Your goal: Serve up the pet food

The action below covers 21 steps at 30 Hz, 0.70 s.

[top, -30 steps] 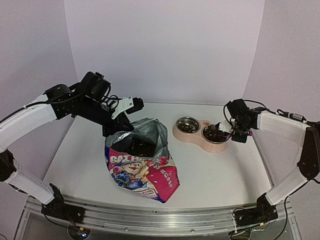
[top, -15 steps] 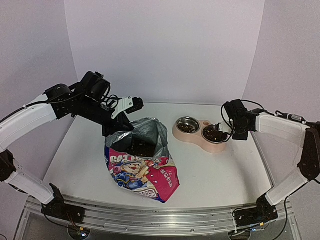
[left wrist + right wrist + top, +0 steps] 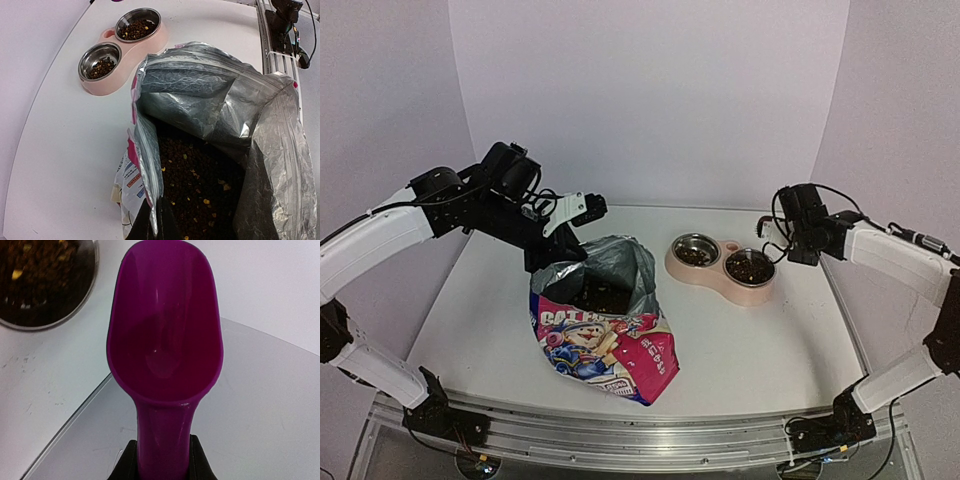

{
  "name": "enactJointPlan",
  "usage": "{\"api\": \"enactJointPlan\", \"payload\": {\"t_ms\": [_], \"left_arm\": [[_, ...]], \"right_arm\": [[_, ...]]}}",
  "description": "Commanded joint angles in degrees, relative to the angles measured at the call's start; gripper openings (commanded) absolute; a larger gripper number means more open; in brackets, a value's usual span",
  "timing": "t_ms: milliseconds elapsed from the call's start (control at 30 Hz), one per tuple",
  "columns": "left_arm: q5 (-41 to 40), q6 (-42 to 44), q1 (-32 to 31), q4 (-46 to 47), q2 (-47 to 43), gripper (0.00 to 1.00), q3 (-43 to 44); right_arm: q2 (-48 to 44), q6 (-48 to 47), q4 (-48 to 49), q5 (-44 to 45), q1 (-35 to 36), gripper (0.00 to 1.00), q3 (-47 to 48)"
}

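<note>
Ahead-left of the right claw (image 3: 162, 462), the fed bowl (image 3: 45, 282) now sits clear.
Clenched on the emptied magenta scoop (image 3: 165, 340), that claw has drawn back from the feeder (image 3: 752, 294); kibble (image 3: 192, 185) lies in both bowls, so this serving looks delivered, while the left claw (image 3: 155, 226) pinches the pouch (image 3: 605, 340) rim.

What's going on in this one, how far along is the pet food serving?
The left gripper pinches the rim of the cat food pouch, holding it open on the table with kibble showing inside. The right gripper holds a magenta scoop, empty, near the pink feeder. Both its bowls hold kibble; the right bowl looks fuller.
</note>
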Motion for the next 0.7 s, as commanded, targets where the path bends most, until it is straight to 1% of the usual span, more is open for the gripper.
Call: {"api": "enactJointPlan", "payload": {"t_ms": [0,67,100,200,333,433,533,600,667], "left_arm": [[-1.34,-1.46,0.43,0.77,-0.14,0.0,2.93],[-2.96,-2.88,0.63,1.06,0.17,0.0,3.44],[-3.5,-3.55,0.74,1.07,0.34,0.0,3.77],[-3.9,-5.34,0.96,1.05,0.54,0.0,4.62],[-3.94,-6.11,0.99,0.83,0.7,0.0,6.53],[-3.92,-6.2,1.0,0.67,0.88,0.0,7.67],[-3.71,-6.25,1.01,0.89,1.1,0.0,8.53],[-4.06,-6.29,1.1,0.84,1.51,0.0,9.47],[-4.21,-6.29,1.2,0.19,1.99,0.0,10.61]], "right_arm": [[-5.4,12.32,-1.88,-11.07,0.41,0.0,11.86],[-6.3,17.65,-5.72,-18.16,1.54,0.0,16.4],[-6.78,19.23,-6.45,-18.77,3.25,0.0,17.66],[-7.62,23.52,-7.6,-14.91,10.72,0.0,20.37],[-9.71,29.11,-8.6,-16.99,21.08,0.0,24.35],[-9.51,28.92,-9.26,-13.8,31.04,0.0,25.51],[-7.28,27.3,-11.1,-10.19,41.22,0.0,26.46],[-4.48,26.84,-13.67,-9.77,45.93,0.0,28.37],[-1.78,26.38,-18.41,-9.15,48.89,0.0,30.86]]}}
